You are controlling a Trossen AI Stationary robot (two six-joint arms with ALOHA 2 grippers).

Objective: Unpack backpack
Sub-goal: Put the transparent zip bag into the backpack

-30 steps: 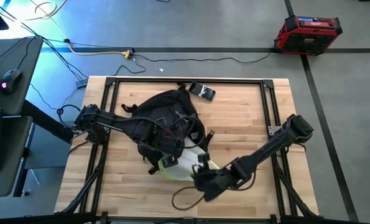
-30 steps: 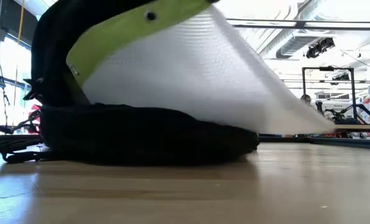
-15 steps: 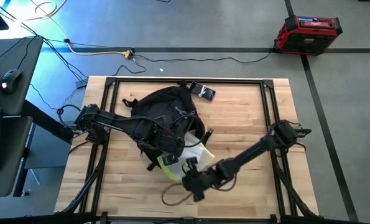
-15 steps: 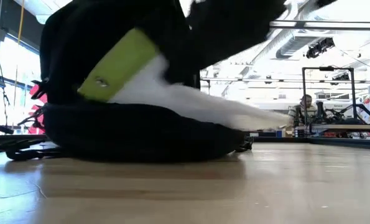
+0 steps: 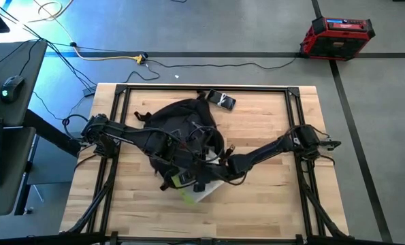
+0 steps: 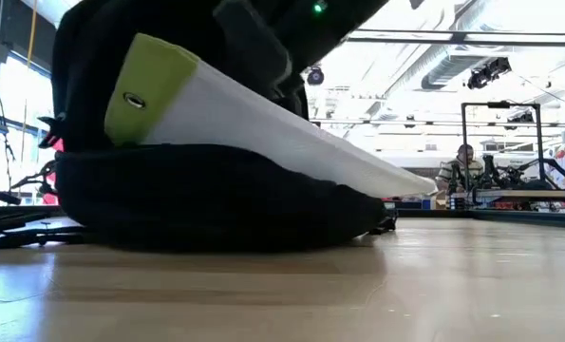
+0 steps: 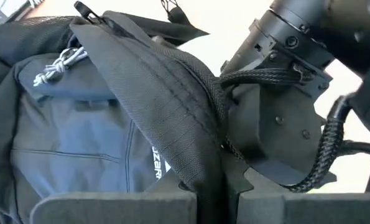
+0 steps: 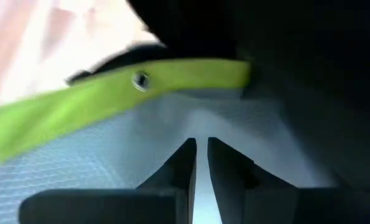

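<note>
While the backpack (image 5: 178,129) lay on its side near the middle of the table (image 5: 270,204), its open mouth faced the table's near edge, and a white pouch with a lime-green band (image 5: 197,189) stuck partway out of it. In the low view the pouch (image 6: 263,133) sloped from the bag's upper part down over the black fabric toward the tabletop, green end uppermost.

Left gripper (image 7: 217,180): fingers clamped tight on a fold of the backpack's black webbing and fabric (image 7: 172,106). Judged purpose: pinning the bag and holding its opening up so the contents could slide out without dragging the whole bag along. The left arm (image 5: 120,133) reached in from the table's left edge, stretched well above the wood, wrist buried at the bag's side.

Right gripper (image 8: 200,165): fingers nearly together, only a thin slit between them, pinching the pouch's white mesh-textured sheet (image 8: 110,162) just below the green band (image 8: 110,93) with its metal snap. Judged purpose: a grip on the thin flat panel gave a pull line out of the bag's mouth. The right arm (image 5: 270,150) came in from the right edge, extended low and diagonally toward the bag, wrist at the opening.

A small dark object (image 5: 221,100) lay apart on the table's far side, beyond the bag.

Judgement: extraction of the pouch under way, not complete.
</note>
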